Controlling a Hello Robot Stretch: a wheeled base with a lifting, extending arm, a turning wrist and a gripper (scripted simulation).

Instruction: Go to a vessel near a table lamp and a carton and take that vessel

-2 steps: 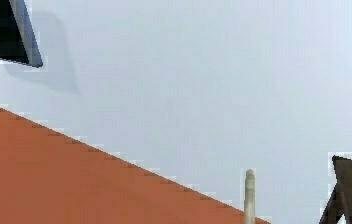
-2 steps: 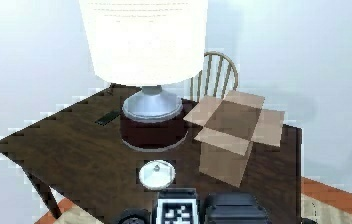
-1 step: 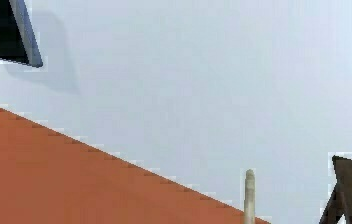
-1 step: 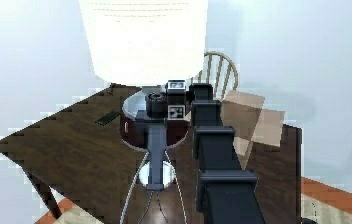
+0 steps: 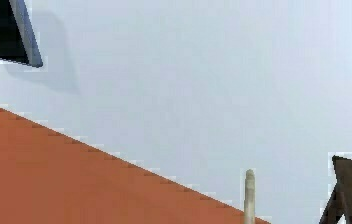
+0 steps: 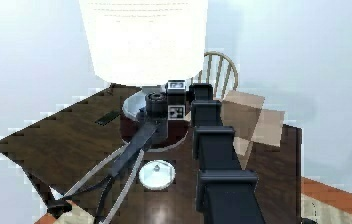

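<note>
Arm [image 6: 222,165] out across the dark wooden table [image 6: 54,135], and there's the vessel [image 6: 132,108]: a dark reddish round bowl sitting on the table, right under the big white shade of the table lamp [image 6: 144,40]. The jaws are away from the bowl, at the table's near left edge. How they stand, and whether they hold anything, I cannot tell. Pale carton [image 6: 252,122] just beside the arm, spindle-back chair [image 6: 220,68] beyond, small white disc [image 6: 157,176] on the table nearby.
</note>
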